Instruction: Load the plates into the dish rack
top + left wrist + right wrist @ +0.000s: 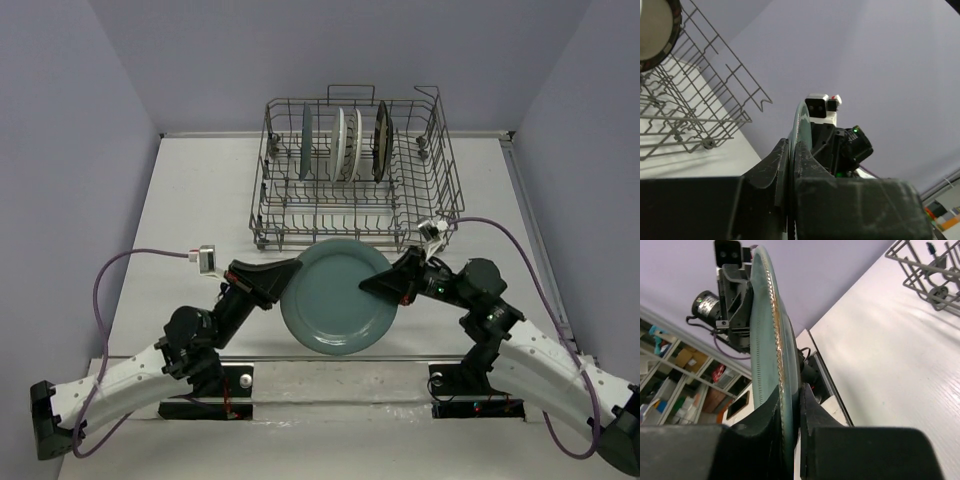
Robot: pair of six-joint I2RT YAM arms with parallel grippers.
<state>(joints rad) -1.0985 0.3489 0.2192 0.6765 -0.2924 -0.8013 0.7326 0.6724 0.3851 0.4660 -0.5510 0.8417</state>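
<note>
At lower centre, the left end effector (283, 283) and right end effector (375, 287) were clamped on the teal-grey plate (338, 297), probably best tipped upright before entering the dish rack (425, 215).

Black left gripper (290, 284) and right gripper (372, 289), white lower arm links (120, 375), purple cables (150, 252), white wrist cameras (206, 258).

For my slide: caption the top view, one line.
Left gripper and right gripper hold a teal plate near the dish rack.
</note>
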